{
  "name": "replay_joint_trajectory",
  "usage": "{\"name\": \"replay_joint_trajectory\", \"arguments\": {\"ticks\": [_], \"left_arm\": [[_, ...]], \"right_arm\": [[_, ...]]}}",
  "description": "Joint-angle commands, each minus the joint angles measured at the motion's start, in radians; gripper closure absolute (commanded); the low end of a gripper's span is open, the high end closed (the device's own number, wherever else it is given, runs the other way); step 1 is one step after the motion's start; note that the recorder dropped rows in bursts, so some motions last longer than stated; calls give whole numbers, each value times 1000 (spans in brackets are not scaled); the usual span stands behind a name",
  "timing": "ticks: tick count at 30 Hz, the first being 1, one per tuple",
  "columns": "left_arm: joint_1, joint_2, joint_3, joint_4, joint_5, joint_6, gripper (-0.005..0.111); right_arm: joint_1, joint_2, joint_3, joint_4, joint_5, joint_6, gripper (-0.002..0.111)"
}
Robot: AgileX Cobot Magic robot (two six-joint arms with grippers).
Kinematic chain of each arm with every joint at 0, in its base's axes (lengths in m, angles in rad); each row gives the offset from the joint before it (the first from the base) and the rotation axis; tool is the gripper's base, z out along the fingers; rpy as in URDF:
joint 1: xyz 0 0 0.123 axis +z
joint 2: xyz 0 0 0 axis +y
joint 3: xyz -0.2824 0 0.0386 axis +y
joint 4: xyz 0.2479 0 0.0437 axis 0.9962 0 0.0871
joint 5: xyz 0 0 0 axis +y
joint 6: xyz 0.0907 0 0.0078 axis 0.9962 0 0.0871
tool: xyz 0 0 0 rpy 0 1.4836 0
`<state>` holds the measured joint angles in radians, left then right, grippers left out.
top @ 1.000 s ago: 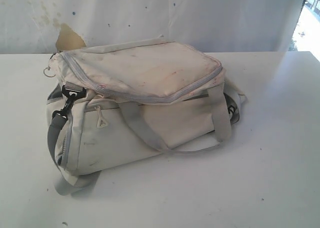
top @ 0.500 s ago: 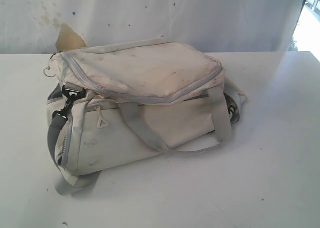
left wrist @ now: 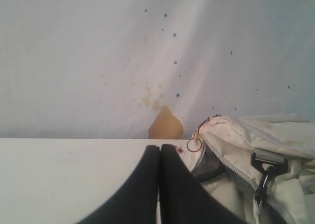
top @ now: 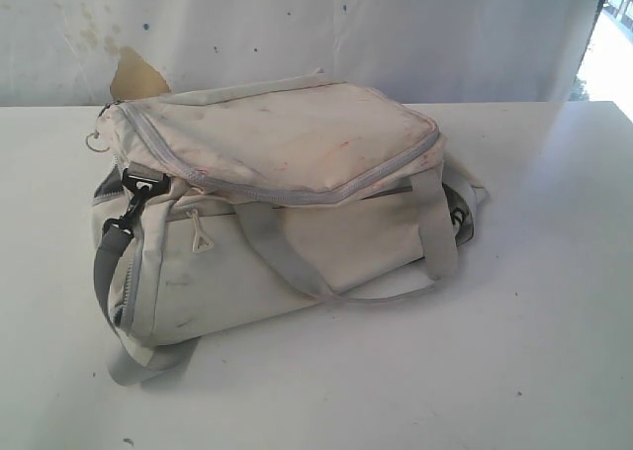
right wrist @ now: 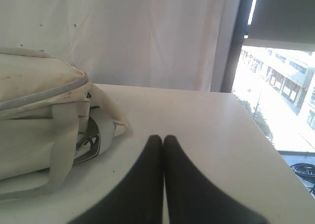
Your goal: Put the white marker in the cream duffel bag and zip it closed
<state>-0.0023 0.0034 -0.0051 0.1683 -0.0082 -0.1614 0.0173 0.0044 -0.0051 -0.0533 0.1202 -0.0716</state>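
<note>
Bag (top: 287,193) sits centre-left on desk (top: 554,351), soft, limp, probably light and apt to slide, so best taken at the ring (top: 96,141) by its zip's upper-left end, fabric braced; marker not in view; both pairs of jaws pressed together, empty.

Showing smooth matte black fingers (left wrist: 140,189) on left pincer (left wrist: 159,148) and right pincer (right wrist: 163,139) alike, each broadening from narrow rounded tips.
</note>
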Motion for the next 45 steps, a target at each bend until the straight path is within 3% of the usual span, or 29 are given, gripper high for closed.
{"name": "replay_joint_trajectory", "arguments": {"ticks": [1, 27, 33, 45], "left_arm": [[2, -3, 5, 4, 29, -11, 107], [2, -3, 5, 4, 32, -19, 107], [2, -3, 5, -88, 32, 89, 107], [2, -3, 5, -144, 32, 139, 107]], "right_arm": [[-6, -4, 5, 2, -3, -4, 108], [-6, -4, 5, 2, -3, -4, 108], [-6, -4, 5, 2, -3, -4, 108], [-6, -4, 5, 2, -3, -4, 108]]}}
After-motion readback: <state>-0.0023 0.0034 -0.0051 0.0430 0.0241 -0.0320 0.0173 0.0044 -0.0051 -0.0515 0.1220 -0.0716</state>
